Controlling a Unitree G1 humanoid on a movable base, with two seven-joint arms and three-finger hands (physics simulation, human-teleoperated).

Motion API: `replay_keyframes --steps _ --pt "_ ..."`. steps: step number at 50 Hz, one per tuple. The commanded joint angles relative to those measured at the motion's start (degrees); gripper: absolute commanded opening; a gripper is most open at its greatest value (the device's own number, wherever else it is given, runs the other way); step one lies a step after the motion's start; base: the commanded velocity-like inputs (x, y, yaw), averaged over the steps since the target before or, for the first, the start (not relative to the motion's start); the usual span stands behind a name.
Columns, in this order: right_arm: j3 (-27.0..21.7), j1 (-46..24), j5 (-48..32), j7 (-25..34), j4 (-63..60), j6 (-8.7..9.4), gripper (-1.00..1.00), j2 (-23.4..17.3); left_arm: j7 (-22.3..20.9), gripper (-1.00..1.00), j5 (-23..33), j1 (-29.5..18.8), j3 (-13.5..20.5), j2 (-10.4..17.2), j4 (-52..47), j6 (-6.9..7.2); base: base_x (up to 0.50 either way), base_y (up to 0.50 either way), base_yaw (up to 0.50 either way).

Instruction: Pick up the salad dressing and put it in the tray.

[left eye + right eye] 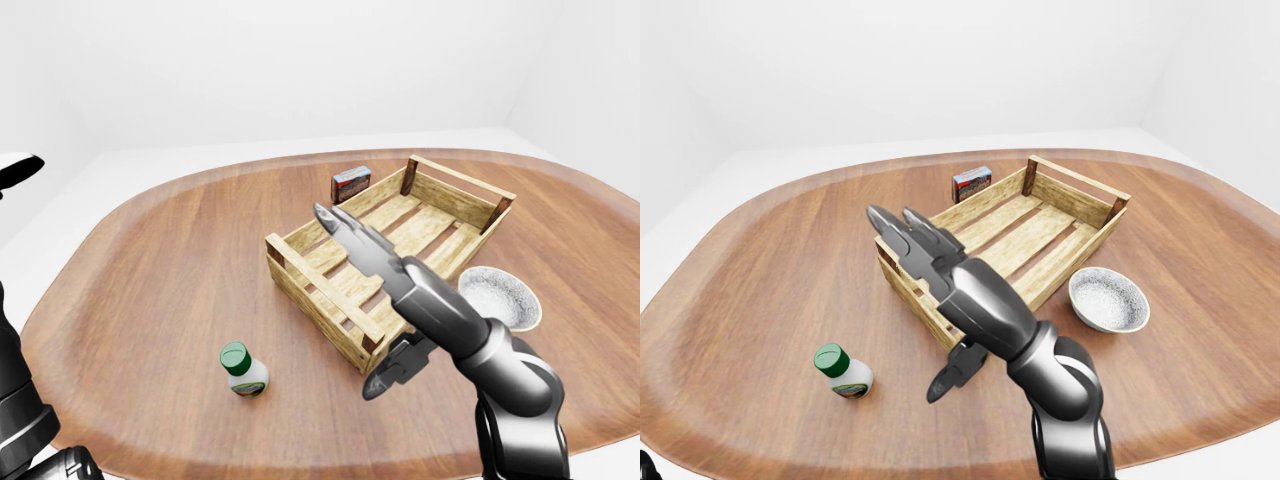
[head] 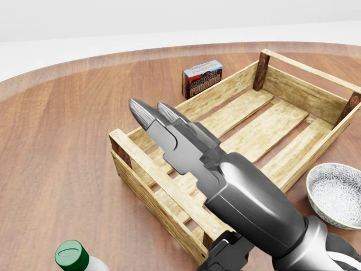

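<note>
The salad dressing bottle (image 1: 243, 370), small with a green cap, stands upright on the wooden table toward the lower left; only its cap and a bit of its white body show at the bottom edge of the head view (image 2: 72, 256). The tray is a slatted wooden crate (image 1: 461, 181) in the middle of the table, with nothing in it. My right hand (image 1: 352, 298) is open, its fingers (image 2: 148, 116) stretched out flat over the crate's near-left corner and its thumb hanging below. It is to the right of the bottle and apart from it. A dark part of my left arm (image 1: 18, 400) shows at the left edge.
A small red and blue box (image 2: 202, 78) stands just beyond the crate's far-left side. A patterned grey bowl (image 1: 500, 297) sits right of the crate. The oval wooden table (image 1: 150, 260) ends close below the bottle.
</note>
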Motion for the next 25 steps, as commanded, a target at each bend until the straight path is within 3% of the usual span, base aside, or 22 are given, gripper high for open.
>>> replay_keyframes --steps 1,6,11,25 --pt "7.32 -1.69 -10.04 0.0 1.28 0.0 1.0 3.3 0.11 1.0 -0.28 -0.2 0.1 0.29 0.11 0.0 0.0 0.0 0.0" --pt "9.5 -3.33 -10.87 0.0 7.22 0.0 1.0 5.39 0.14 1.0 -0.71 -0.26 0.31 0.61 0.29 0.0 0.0 0.0 0.0" --pt "15.3 -5.15 -15.04 0.0 11.32 0.0 1.0 8.19 0.15 1.0 -0.79 -0.28 0.26 0.68 0.76 0.0 0.0 0.0 0.0" --pt "16.67 -12.32 -14.77 0.0 34.55 0.0 1.0 16.94 0.17 1.0 -1.99 -0.18 1.14 2.01 2.64 0.0 0.0 0.0 0.0"
